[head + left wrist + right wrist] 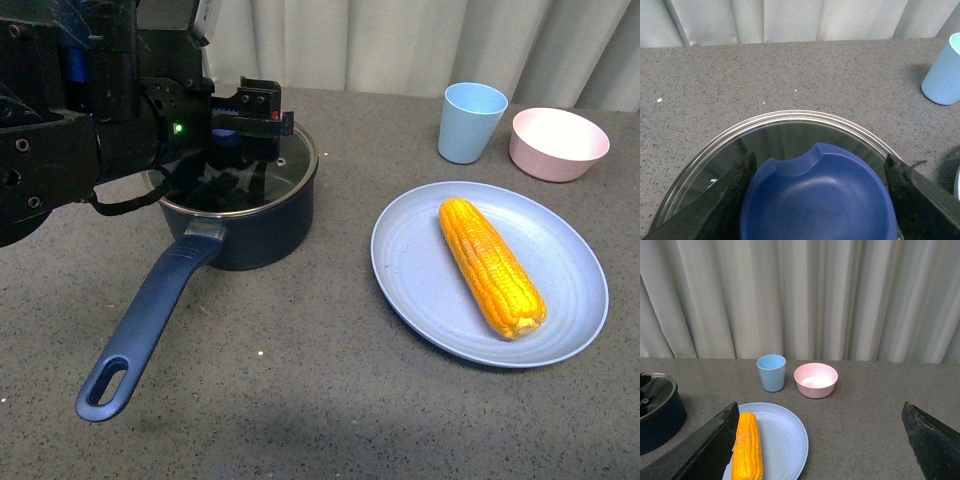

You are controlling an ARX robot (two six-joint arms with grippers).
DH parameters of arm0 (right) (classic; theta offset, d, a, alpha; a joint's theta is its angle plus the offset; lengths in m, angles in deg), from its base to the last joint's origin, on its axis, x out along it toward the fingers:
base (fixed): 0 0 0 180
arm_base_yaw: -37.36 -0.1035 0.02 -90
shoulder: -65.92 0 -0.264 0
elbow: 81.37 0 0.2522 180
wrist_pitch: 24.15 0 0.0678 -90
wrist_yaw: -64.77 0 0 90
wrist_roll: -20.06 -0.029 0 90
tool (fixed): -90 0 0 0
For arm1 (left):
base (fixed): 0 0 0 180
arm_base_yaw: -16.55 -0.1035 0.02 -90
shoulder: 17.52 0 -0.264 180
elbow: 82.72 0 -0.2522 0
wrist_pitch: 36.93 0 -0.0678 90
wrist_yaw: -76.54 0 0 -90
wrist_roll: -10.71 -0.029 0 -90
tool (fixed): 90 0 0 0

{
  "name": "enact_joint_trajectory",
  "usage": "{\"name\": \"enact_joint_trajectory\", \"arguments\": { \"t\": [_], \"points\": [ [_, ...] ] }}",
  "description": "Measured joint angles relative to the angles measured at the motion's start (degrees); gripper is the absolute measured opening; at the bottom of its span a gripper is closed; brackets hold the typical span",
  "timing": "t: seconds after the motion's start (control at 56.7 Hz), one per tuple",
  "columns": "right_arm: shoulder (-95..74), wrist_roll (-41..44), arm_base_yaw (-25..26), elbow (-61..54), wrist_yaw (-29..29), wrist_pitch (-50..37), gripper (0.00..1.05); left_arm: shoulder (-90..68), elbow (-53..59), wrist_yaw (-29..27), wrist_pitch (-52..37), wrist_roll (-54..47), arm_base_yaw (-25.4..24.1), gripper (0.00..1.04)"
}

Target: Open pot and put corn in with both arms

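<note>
The navy pot (262, 230) stands at the left of the table, its long handle (150, 320) pointing toward the front. A glass lid with a metal rim (290, 180) sits on it. My left gripper (232, 140) is over the pot, closing on the lid's blue knob (815, 200), with a finger on each side of it. The corn (492, 265) lies on a pale blue plate (420, 260) at the right. It also shows in the right wrist view (747, 447). My right gripper (820, 440) is open and empty, above the table beside the plate (785, 440).
A pale blue cup (472, 122) and a pink bowl (558, 143) stand at the back right, in front of a grey curtain. The cup also shows in the left wrist view (944, 75). The tabletop is grey and speckled.
</note>
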Motion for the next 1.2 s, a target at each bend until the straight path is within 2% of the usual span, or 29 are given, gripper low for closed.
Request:
{"name": "enact_joint_trajectory", "arguments": {
  "t": [0.035,0.071,0.405,0.511,0.705,0.74,0.917,1.04,1.199],
  "points": [
    [0.0,0.0,0.0,0.0,0.0,0.0,0.95,0.0,-0.02,0.04,0.0,0.04,-0.07,0.66],
    [0.0,0.0,0.0,0.0,0.0,0.0,0.95,0.0,-0.02,0.07,0.0,0.0,-0.13,0.64],
    [0.0,0.0,0.0,0.0,0.0,0.0,0.95,3.37,0.22,0.02,2.78,2.32,-0.35,0.63],
    [0.0,0.0,0.0,0.0,0.0,0.0,0.95,6.75,1.09,-2.43,-1.68,0.92,-1.88,0.63],
    [0.0,0.0,0.0,0.0,0.0,0.0,0.95,8.87,1.97,-3.52,-3.21,-1.6,-9.64,0.63],
    [0.0,0.0,0.0,0.0,0.0,0.0,0.95,8.24,2.64,-3.28,-3.19,-1.95,-12.26,0.63],
    [0.0,0.0,0.0,0.0,-0.02,0.0,0.95,5.79,4.63,-1.9,-3.19,-3.1,-18.93,0.63],
    [0.0,0.0,0.0,0.0,0.0,0.0,0.95,4.04,5.07,-0.04,-4.04,-4.66,-21.18,0.63],
    [0.0,0.0,0.0,0.0,0.0,0.0,0.95,0.94,5.57,1.77,-4.98,-4.7,-21.79,0.63]
  ]
}}
